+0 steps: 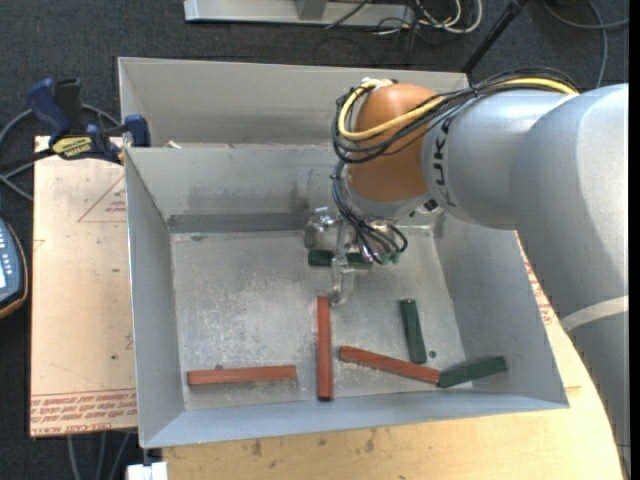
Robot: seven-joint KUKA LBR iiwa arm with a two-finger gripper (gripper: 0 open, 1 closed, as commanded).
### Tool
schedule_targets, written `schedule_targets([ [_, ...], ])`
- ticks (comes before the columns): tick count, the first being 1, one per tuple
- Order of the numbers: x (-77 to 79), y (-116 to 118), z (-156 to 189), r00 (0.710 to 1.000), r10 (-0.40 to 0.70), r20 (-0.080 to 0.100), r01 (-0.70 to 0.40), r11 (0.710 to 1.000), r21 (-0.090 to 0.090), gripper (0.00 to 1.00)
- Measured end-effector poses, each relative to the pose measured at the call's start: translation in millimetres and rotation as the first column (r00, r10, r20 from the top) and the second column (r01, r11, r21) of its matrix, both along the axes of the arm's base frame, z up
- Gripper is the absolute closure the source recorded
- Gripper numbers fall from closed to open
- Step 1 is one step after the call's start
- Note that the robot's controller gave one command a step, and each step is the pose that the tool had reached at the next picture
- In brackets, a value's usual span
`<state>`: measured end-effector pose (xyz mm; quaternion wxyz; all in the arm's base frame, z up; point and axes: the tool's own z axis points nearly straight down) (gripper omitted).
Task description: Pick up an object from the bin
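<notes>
Bin (150, 268): grey sheet metal, matt; floor scuffed, with pale scratches.
Red sticks (242, 375): three, matt, smooth faces.
Green sticks (411, 330): three, dark, dull finish.
Arm shell (540, 158): silver, smooth, satin sheen.
Orange cover (395, 158): smooth, glossy.

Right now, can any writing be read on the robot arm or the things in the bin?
Silver robot arm: dark lettering beside the orange wrist cover, readable as "UK".
Flat red sticks and dark green sticks: no writing seen.
</notes>
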<state>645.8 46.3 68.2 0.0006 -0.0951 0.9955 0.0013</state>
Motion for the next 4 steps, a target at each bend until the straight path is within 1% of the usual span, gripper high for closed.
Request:
schedule_targets([
  [1,-9.4,-82.7,6.7,0.999,-0.054,0.001,0.054,0.999,-0.005,0.0],
  [2,-14.8,-27.3,2.4,1.0,0.007,0.001,-0.007,1.0,0.0,0.0],
  [3,-14.3,-30.0,3.0,1.0,0.003,0.002,-0.003,1.0,-0.001,1.0],
  [4,-13.1,-12.8,150.1,1.0,-0.021,0.012,0.021,1.0,0.0,1.0],
])
